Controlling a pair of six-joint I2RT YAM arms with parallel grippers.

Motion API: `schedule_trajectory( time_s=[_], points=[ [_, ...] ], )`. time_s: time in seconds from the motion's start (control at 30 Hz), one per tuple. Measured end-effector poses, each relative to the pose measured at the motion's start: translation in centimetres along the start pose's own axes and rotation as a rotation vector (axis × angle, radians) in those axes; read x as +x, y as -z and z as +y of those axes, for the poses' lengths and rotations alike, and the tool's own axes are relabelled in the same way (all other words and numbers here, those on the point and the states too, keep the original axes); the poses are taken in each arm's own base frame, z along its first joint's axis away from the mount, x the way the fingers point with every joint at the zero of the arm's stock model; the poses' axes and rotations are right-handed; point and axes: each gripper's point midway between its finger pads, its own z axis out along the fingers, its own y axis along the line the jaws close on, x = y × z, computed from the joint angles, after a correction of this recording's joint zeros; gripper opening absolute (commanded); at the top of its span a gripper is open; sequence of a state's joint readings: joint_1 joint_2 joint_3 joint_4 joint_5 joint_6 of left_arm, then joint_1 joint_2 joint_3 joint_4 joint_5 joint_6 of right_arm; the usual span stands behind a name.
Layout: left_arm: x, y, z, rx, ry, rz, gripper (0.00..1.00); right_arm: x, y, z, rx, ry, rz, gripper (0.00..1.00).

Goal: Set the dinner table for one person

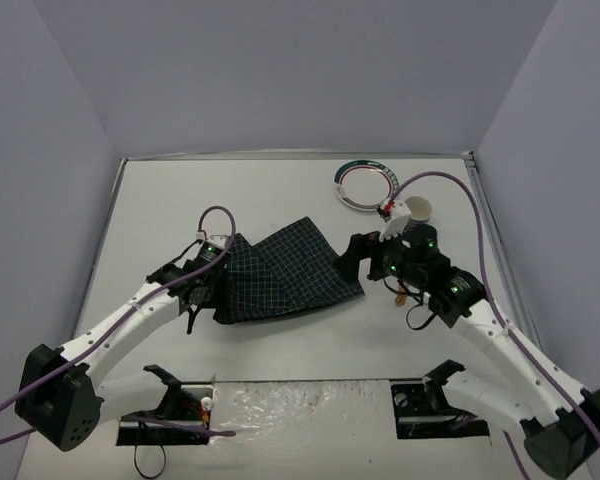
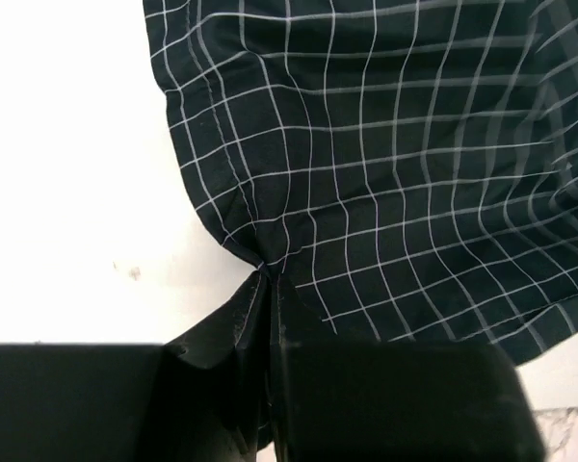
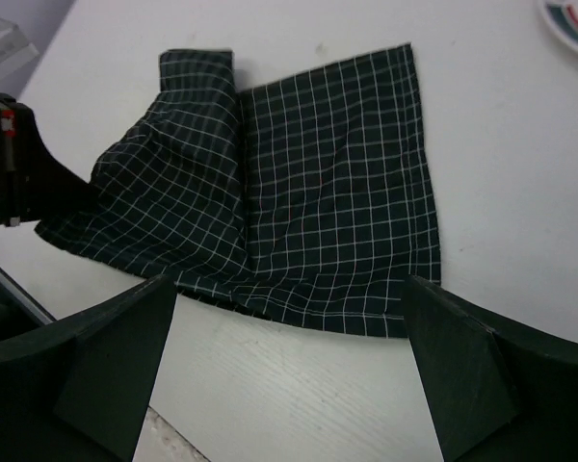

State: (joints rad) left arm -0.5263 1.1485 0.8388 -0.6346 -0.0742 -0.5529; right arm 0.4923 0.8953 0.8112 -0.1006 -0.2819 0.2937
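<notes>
My left gripper (image 2: 270, 356) pinches the dark green checked cloth (image 1: 280, 275) at its 9 o'clock edge, presumably to spread it on the large white counter (image 1: 180, 200) beneath everything, while my right gripper (image 3: 289, 298) hovers wide open at the cloth's 3 o'clock.

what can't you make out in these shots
- Left wrist view: fingertips of the left gripper, buried in folds of the checked cloth it pinches.
- Right wrist view: most of the plate, cut off by the top right corner.
- Top view: inside of the white cup, too small.
- All views: anything under the cloth.
</notes>
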Motion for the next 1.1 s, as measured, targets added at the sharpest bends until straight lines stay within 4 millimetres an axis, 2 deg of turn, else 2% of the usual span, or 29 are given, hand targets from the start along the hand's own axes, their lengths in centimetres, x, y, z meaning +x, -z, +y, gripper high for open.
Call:
schedule_trajectory(
  time_s=[0.07,0.1,0.17,0.3,0.47,0.67,0.83,0.9,0.97,1.07,1.1],
  points=[
    [2.5,-0.4,0.7,-0.011,0.022,0.035,0.00,2.5,-1.8,0.5,0.016,0.016,0.075,0.97],
    [2.9,-0.2,0.8,-0.007,0.042,0.027,0.00,3.7,-2.6,0.6,0.031,0.019,0.109,0.97],
    [3.0,0.4,0.9,0.012,0.085,-0.016,0.00,5.9,-4.4,0.1,0.079,0.018,0.170,0.95],
    [2.5,1.8,0.9,0.050,0.154,-0.093,0.00,9.7,-7.5,-2.9,0.233,-0.018,0.263,0.89],
    [2.8,1.9,1.3,0.050,0.202,-0.117,0.00,12.5,-8.3,-6.1,0.392,-0.046,0.315,0.89],
    [5.1,0.5,2.4,0.005,0.232,-0.070,0.00,14.7,-8.9,-7.6,0.463,-0.073,0.354,0.87],
    [5.5,0.1,2.9,-0.026,0.247,-0.067,0.00,16.9,-9.0,-8.5,0.497,-0.088,0.404,0.78],
    [5.3,0.0,3.1,-0.037,0.256,-0.076,0.00,17.4,-9.1,-8.7,0.504,-0.090,0.411,0.67],
    [5.2,-0.1,3.3,-0.053,0.259,-0.083,0.00,17.3,-9.3,-8.8,0.507,-0.090,0.405,0.48],
    [5.1,-0.9,3.8,-0.093,0.262,-0.076,0.00,17.3,-9.6,-8.8,0.499,-0.093,0.397,0.12],
    [5.0,-1.2,4.0,-0.108,0.265,-0.071,0.00,17.3,-9.7,-8.7,0.496,-0.096,0.396,0.05]
  ],
)
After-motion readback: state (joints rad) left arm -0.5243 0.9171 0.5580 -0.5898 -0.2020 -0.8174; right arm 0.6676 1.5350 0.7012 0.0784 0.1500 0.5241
